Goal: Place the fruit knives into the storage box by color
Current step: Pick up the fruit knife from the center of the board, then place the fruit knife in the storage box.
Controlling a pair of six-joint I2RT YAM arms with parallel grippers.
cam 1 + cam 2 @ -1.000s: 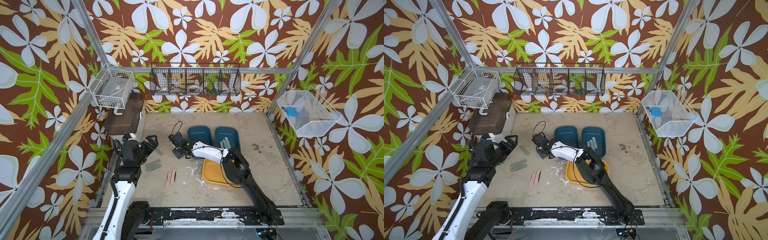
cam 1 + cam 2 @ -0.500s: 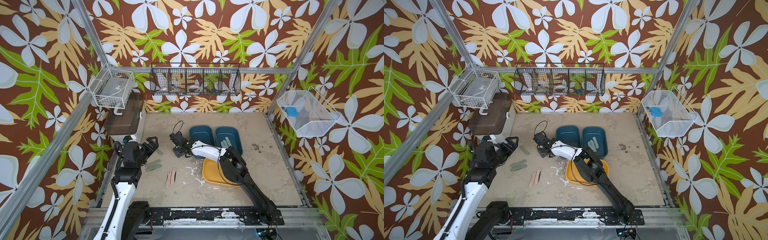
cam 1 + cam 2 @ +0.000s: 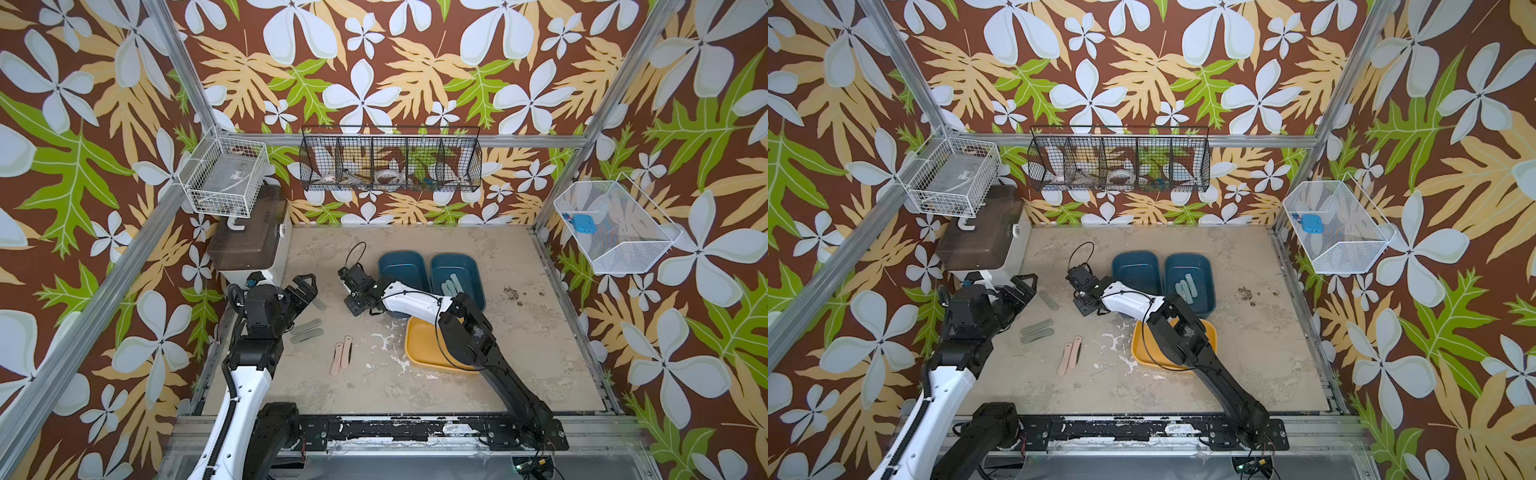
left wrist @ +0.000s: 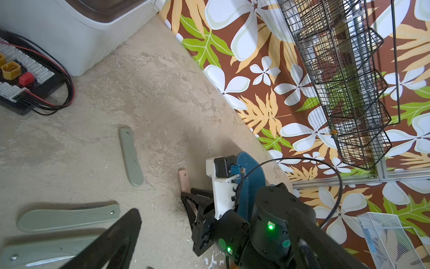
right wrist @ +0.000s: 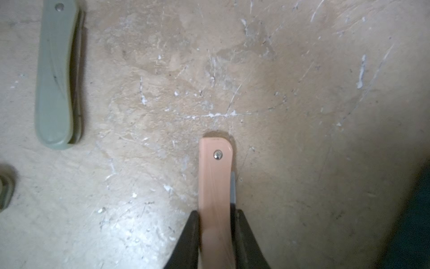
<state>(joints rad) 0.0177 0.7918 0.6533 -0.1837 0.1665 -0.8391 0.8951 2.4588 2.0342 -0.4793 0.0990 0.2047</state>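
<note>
Pink first, nearest the front edge of the tabletop (image 3: 374, 395): two loose pink knives (image 3: 336, 361) side by side, nearly touching. Just toward the right edge from those, yellow box (image 3: 419, 345), partly under the right arm's elbow; visible part bare. Further in, toward the left edge: pair of grey-green knives (image 3: 306, 326) lying parallel, then lone grey-green knife (image 3: 318, 302) just beside the left fingers (image 4: 116, 237). Spread wide, holding nothing.

Mid-tabletop: right fingers (image 5: 189, 240), half open a second ago, now closing narrow on the third pink knife (image 5: 216, 186), across its width, rivet end sticking out ahead. Same spot as before, no travel. Cannot tell whether lifted yet; tip low over the tabletop, shadow tight beneath. Reads as grasp still being made: pick step not done yet. Tally, judged: three pale green knives (image 3: 451, 286) already in the blue box nearer the right edge (image 3: 469, 274); no pink sorted.

Just beyond the right fingers: second blue box (image 3: 401, 268), looks empty. Likely targets for pink: that or the yellow box; cannot tell which. In the way: own forearm lying across the yellow box and the near rim of the second blue box. Loose knives well clear of either route.

Far left corner: brown-lidded white bin (image 3: 249, 232), power board with wires (image 4: 23, 76) beside it. Back wall: black wire basket (image 3: 390, 162). Side walls: white wire baskets (image 3: 226, 176), off the tabletop.
</note>
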